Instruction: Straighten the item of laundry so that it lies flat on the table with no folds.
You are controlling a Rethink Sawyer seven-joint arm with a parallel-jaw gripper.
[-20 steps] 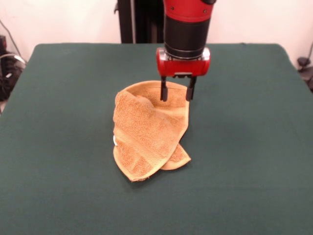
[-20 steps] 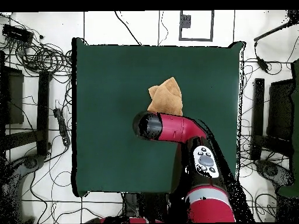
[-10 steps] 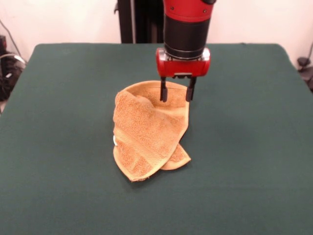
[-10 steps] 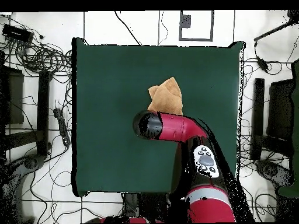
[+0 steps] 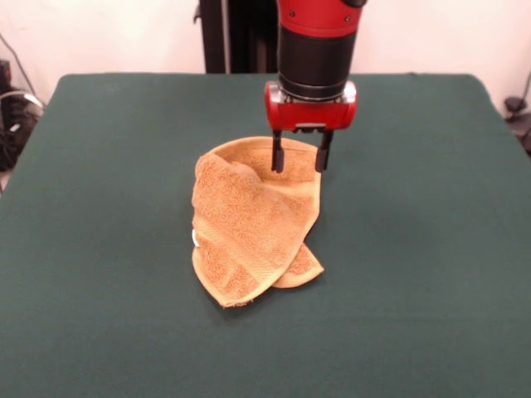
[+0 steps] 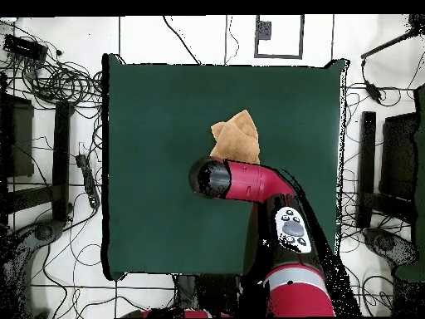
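The orange-tan item of laundry (image 5: 249,224) lies crumpled and folded over itself near the middle of the dark green table (image 5: 99,166). A bit of white tag peeks out at its left edge. My gripper (image 5: 298,162) hangs open just above the towel's far edge, its two black fingers spread apart and holding nothing. In the overhead view the towel (image 6: 236,138) shows beyond the red arm (image 6: 249,183), which hides the gripper and the towel's near part.
Green table (image 6: 158,108) surface surrounds the towel on all sides. Cables and dark stands lie on the floor (image 6: 50,91) around the table, off its edges.
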